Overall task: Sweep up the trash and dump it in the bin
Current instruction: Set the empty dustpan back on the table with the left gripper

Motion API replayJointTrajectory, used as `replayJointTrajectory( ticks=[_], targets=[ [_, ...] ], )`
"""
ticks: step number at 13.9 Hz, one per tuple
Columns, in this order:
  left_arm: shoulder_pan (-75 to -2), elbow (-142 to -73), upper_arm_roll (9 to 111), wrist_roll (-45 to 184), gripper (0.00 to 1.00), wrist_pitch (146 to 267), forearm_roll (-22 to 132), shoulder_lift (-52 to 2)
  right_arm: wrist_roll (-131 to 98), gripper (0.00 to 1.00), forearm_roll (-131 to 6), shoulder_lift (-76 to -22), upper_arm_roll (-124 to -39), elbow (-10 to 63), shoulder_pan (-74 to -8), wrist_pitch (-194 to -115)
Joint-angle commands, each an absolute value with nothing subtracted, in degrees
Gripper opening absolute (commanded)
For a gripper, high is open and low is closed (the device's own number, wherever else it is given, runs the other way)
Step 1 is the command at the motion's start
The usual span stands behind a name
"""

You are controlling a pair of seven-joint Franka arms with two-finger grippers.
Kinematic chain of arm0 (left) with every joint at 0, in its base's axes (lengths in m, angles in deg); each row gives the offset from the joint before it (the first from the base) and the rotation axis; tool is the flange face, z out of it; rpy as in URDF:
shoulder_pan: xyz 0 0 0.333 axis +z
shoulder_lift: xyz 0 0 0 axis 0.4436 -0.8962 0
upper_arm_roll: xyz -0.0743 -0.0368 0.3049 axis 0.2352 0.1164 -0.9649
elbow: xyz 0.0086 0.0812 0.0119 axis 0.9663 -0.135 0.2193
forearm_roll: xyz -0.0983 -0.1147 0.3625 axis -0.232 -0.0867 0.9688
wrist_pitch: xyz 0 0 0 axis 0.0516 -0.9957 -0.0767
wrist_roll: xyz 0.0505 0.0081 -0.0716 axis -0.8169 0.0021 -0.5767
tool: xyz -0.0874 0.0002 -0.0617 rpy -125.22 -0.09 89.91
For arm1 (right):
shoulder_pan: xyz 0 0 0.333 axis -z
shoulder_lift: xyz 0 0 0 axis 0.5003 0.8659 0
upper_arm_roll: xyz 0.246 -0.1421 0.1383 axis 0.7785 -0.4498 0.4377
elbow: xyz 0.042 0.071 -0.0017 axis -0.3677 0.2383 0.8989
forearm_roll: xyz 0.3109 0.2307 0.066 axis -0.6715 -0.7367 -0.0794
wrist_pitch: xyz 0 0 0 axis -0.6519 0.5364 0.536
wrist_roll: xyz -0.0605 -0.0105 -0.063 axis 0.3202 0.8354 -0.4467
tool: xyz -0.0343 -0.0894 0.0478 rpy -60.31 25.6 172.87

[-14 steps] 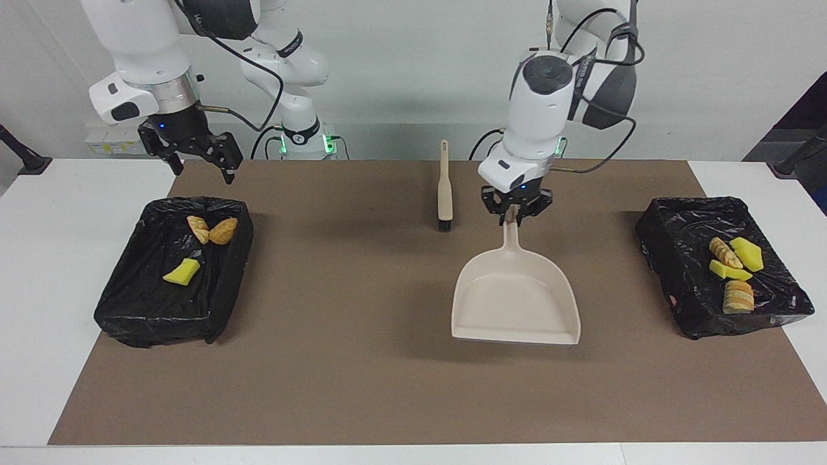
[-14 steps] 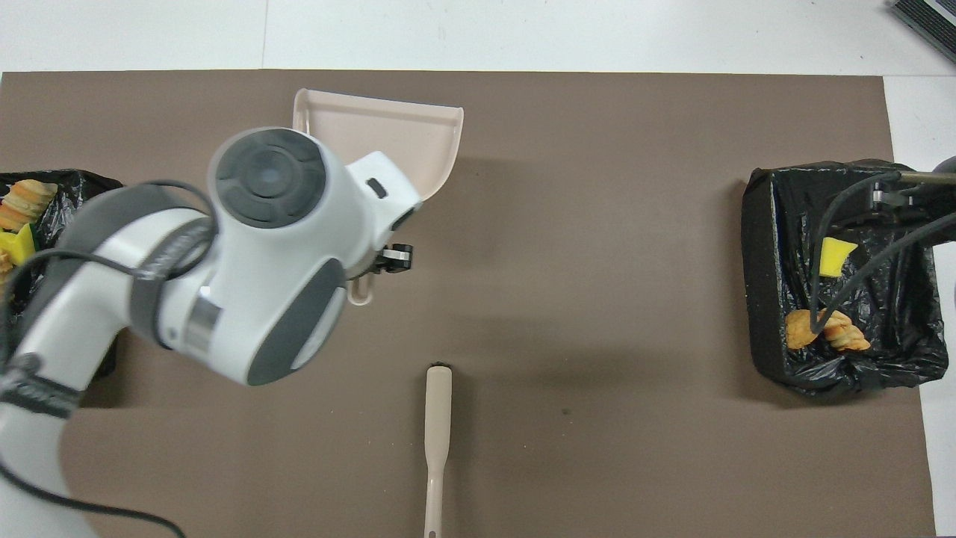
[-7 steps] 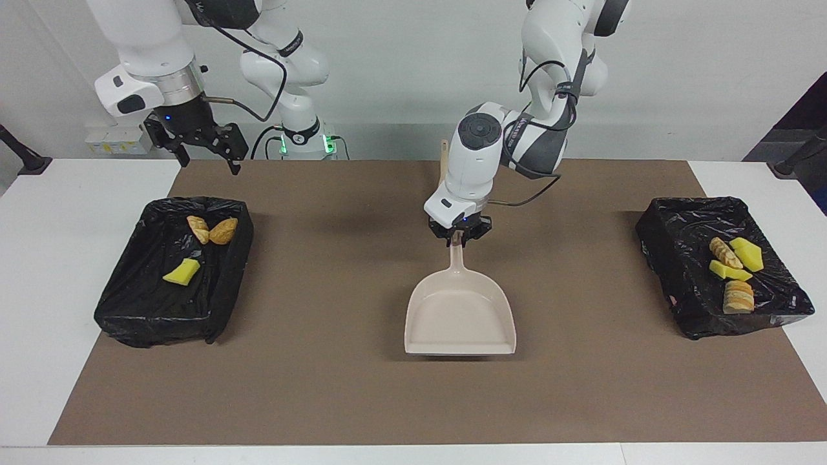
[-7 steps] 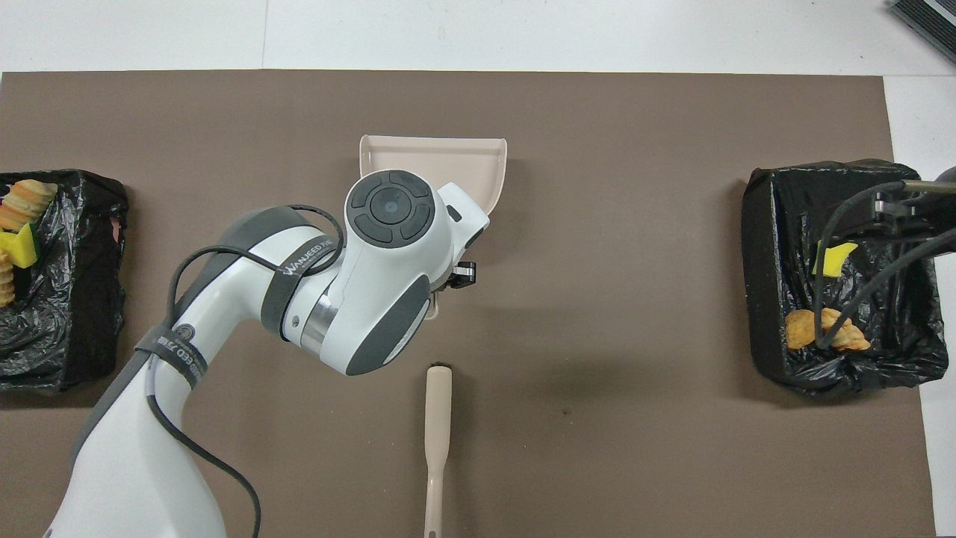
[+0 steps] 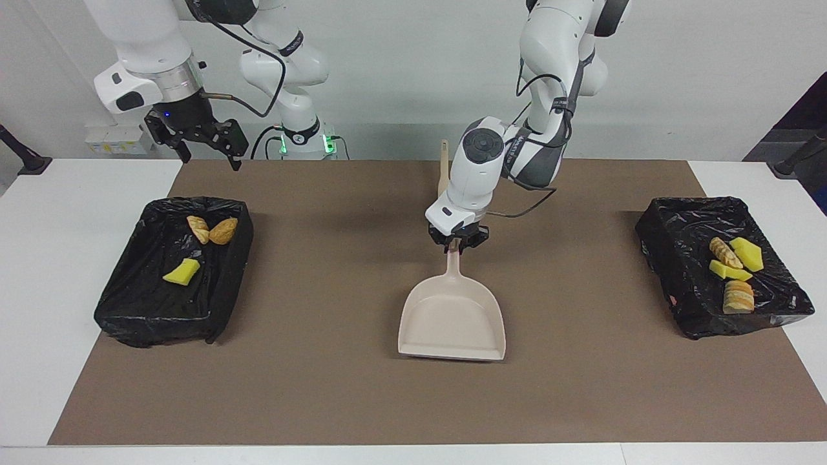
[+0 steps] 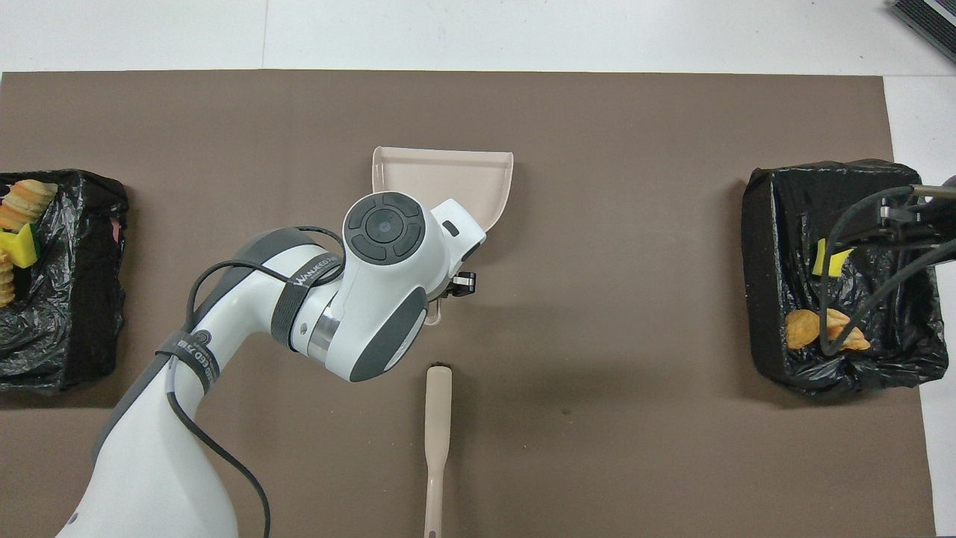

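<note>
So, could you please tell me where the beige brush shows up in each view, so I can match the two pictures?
Facing view: the brush lies at top centre, mostly hidden by the left arm, nearer to the robots than the dustpan.
Overhead view: the brush lies at bottom centre, handle running to the bottom edge.
Shared landmark: the dustpan, its handle held by the left gripper.

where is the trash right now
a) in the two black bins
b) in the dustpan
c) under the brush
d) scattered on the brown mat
a: every scrap lies in the two bins, four at the left arm's end, three at the right arm's; the dustpan is empty.
</note>
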State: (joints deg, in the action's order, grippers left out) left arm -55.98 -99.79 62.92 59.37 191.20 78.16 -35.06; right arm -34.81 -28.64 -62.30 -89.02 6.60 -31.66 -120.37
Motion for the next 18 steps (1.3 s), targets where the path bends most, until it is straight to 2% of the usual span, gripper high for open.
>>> replayJointTrajectory(
  ticks=[1, 5, 6, 7, 8, 11, 18],
  targets=[
    [-56.04, -98.91, 62.46, 60.72, 0.0, 193.04, 77.02, -36.49, -34.78, 1.0, -29.84, -63.17, -89.25, 7.18, -31.78, -120.57],
    [-56.04, -98.99, 62.2, 59.67, 0.0, 193.3, 76.93, -36.66, -34.78, 1.0, -29.84, -63.17, -89.16, 7.18, -31.78, -120.84],
    [-56.04, -98.99, 62.29, 58.27, 0.18, 194.0, 76.93, -36.66, -34.34, 1.0, -29.75, -63.08, -89.07, 7.27, -31.78, -120.92],
    [-56.04, -99.34, 62.2, 57.3, 0.94, 195.57, 77.02, -36.66, -34.25, 1.0, -29.75, -63.34, -89.07, 7.53, -31.95, -120.84],
    [-55.95, -99.69, 62.2, 57.21, 1.0, 195.67, 77.02, -36.58, -34.25, 1.0, -29.75, -63.34, -88.81, 7.53, -32.13, -120.84],
    [-53.85, -99.35, 61.94, 56.94, 1.0, 194.27, 77.02, -34.91, -34.17, 1.0, -29.84, -63.34, -88.81, 7.36, -31.69, -120.84],
    [-43.75, -98.99, 61.67, 61.84, 1.0, 186.03, 77.11, -26.22, -34.16, 1.0, -29.75, -63.34, -89.33, 7.36, -31.25, -120.58]
  ],
)
